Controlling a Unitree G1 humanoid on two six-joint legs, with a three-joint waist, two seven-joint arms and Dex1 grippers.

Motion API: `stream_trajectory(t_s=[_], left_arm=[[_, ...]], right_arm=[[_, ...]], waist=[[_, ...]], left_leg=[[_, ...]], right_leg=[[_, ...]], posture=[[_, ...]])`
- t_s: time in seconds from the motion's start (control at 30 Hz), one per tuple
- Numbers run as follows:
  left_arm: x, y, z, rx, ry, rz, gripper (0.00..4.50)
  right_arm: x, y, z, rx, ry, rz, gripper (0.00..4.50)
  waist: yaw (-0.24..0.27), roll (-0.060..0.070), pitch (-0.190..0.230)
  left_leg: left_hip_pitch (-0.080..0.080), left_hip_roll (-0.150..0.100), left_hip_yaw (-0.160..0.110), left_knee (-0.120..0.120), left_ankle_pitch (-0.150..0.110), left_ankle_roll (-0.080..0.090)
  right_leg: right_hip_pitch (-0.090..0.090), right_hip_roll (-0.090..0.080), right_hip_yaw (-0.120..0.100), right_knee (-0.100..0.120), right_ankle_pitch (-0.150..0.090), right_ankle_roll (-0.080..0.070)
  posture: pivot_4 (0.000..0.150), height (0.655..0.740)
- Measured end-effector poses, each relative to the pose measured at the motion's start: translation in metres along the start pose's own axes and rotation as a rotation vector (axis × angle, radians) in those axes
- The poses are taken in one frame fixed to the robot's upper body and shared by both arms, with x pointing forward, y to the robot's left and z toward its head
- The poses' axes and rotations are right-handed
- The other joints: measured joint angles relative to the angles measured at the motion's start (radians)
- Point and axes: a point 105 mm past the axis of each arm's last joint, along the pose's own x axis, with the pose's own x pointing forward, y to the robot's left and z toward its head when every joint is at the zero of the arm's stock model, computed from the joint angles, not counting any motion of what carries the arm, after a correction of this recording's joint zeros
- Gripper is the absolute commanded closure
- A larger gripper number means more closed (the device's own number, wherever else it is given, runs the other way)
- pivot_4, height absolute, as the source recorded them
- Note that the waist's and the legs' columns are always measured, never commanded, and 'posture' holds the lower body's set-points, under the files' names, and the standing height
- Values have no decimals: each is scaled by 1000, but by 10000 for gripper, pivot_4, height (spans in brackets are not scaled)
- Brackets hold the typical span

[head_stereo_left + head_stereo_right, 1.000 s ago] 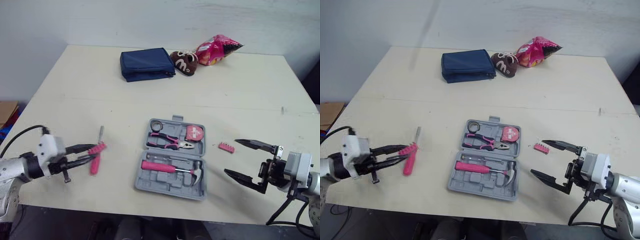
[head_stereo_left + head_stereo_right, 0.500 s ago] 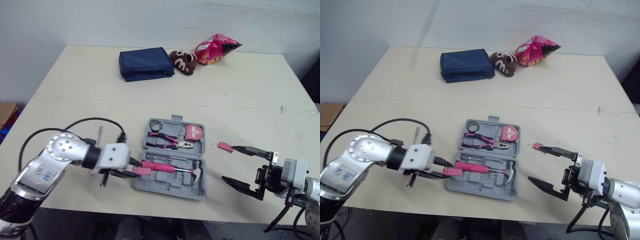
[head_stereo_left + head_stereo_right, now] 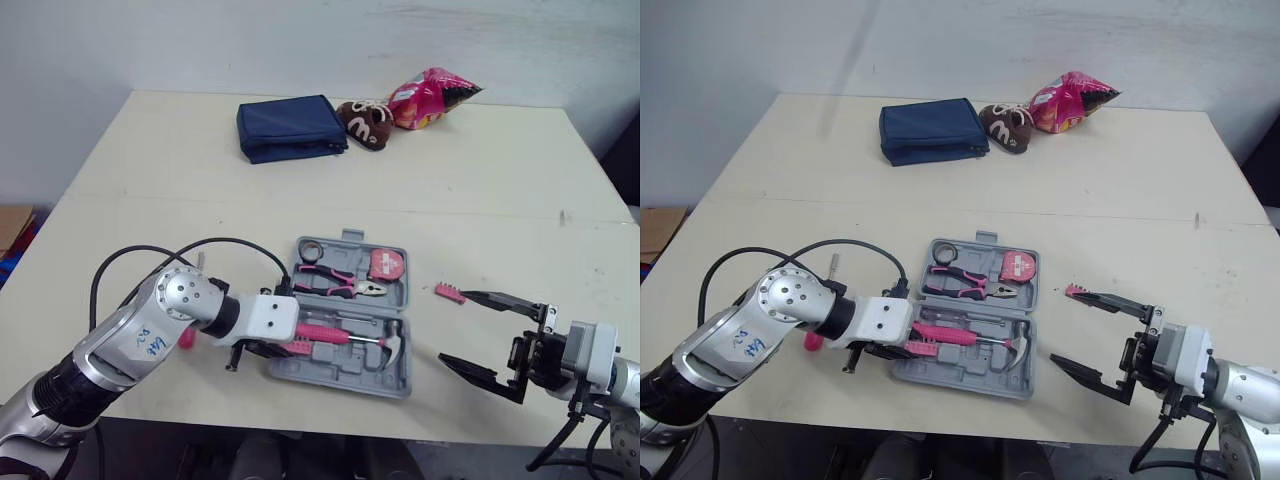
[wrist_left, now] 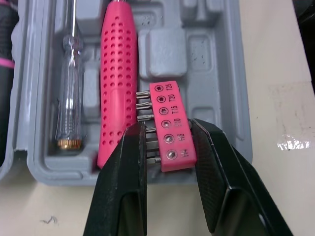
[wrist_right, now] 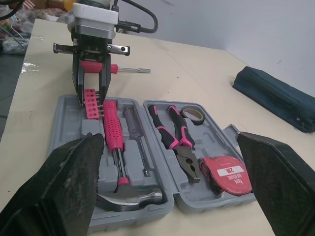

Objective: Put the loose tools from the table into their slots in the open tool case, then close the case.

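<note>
Pink bit holder is clamped in the left gripper over the tool case edge; the right gripper hangs with jaws wide apart.

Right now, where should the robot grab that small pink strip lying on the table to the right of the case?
Across its narrow middle, coming down from above. The pink strip lies flat and is long and thin, so its two long edges would likely suit the open right pincer beside it.
</note>
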Motion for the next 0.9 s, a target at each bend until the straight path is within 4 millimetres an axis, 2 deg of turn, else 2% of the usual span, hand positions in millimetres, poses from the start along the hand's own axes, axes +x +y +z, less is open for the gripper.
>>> stream_trajectory(t_s=[0.53, 0.63, 0.77, 0.9], left_arm=[[14, 2, 10, 34, 3, 26, 38178], [13, 2, 14, 57, -28, 29, 24111], [6, 3, 24, 114, -97, 38, 24111], [-14, 4, 23, 159, -140, 63, 24111]], right_arm=[[-3, 5, -3, -6, -5, -8, 0], [-3, 5, -3, -8, -6, -8, 0], [-4, 5, -3, -11, -7, -9, 0], [-6, 10, -6, 14, 6, -14, 0]], waist=[[24, 0, 0], [24, 0, 0], [23, 0, 0], [19, 0, 0]], left_leg=[[0, -1, 0, 2, 0, 1], [0, -1, 0, 2, 0, 1], [0, 0, 0, 2, 0, 1], [1, 0, 0, 2, 0, 0]], right_leg=[[1, -1, 0, 1, 0, 0], [1, -1, 0, 1, 0, 0], [1, -1, 0, 1, 0, 0], [0, -1, 0, 2, 0, 0]], posture=[[1500, 7400], [1500, 7400], [1500, 7400], [1500, 7400]])
